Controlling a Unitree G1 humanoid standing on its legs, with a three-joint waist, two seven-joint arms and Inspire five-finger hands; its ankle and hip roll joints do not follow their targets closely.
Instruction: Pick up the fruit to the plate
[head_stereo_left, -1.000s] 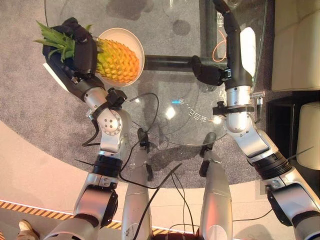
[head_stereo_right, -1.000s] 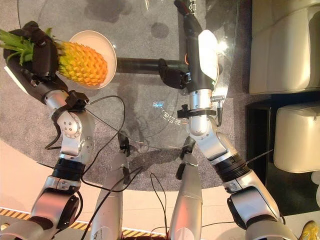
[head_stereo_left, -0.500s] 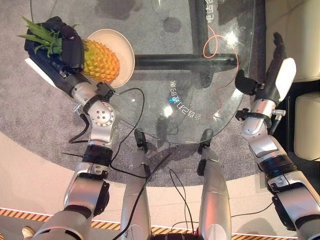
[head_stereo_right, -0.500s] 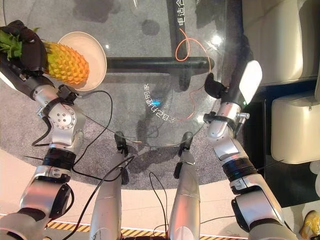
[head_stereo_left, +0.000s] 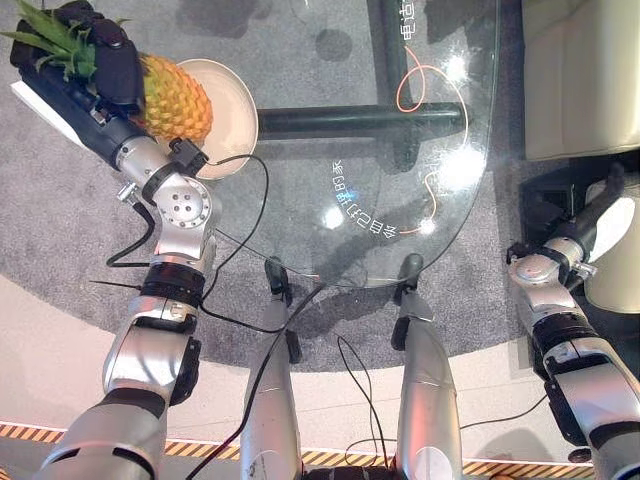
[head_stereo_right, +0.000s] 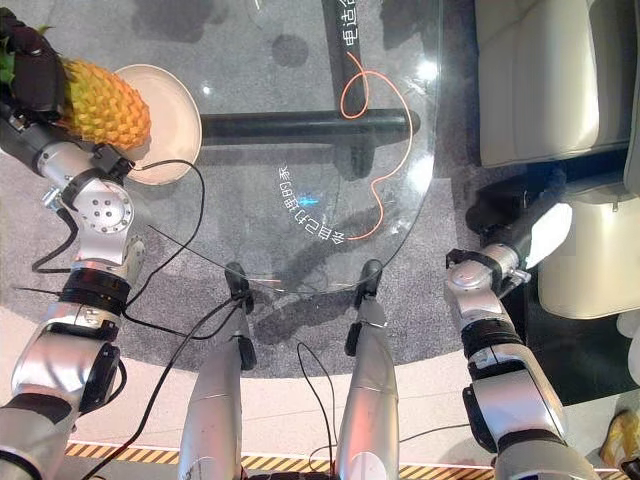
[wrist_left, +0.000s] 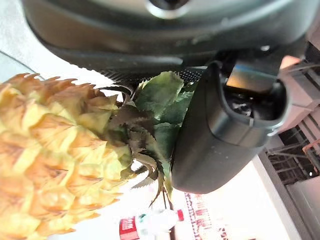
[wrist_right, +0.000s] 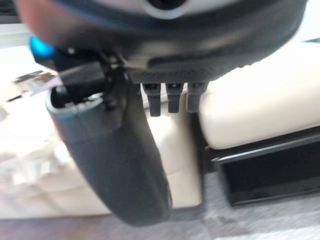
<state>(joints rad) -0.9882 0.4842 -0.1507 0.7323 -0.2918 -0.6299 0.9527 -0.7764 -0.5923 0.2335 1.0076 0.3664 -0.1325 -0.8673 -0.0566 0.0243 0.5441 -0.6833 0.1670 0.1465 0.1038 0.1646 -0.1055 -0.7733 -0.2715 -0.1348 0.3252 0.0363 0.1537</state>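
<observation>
A yellow-orange pineapple (head_stereo_left: 172, 95) with green leaves (wrist_left: 160, 112) is held sideways over the left part of a cream plate (head_stereo_left: 232, 105) on the glass table. My left hand (head_stereo_left: 108, 62) is shut round the pineapple's crown end, and its thumb (wrist_left: 225, 130) presses beside the leaves. I cannot tell whether the fruit rests on the plate or hangs just above it. My right hand (head_stereo_right: 532, 232) hangs off the table's right side by the sofa, open and holding nothing, its thumb (wrist_right: 120, 165) standing out.
The round glass table (head_stereo_left: 480, 190) rests on a dark frame bar (head_stereo_left: 350, 120), with an orange cable (head_stereo_left: 420, 80) looping near the right rim. Cream sofa cushions (head_stereo_left: 580, 70) stand close on the right. Grey carpet lies below.
My right arm has swung from over the table out past its right edge toward the sofa. The camera view has shifted. The left hand keeps its hold, with the pineapple now further toward the plate's left edge.
</observation>
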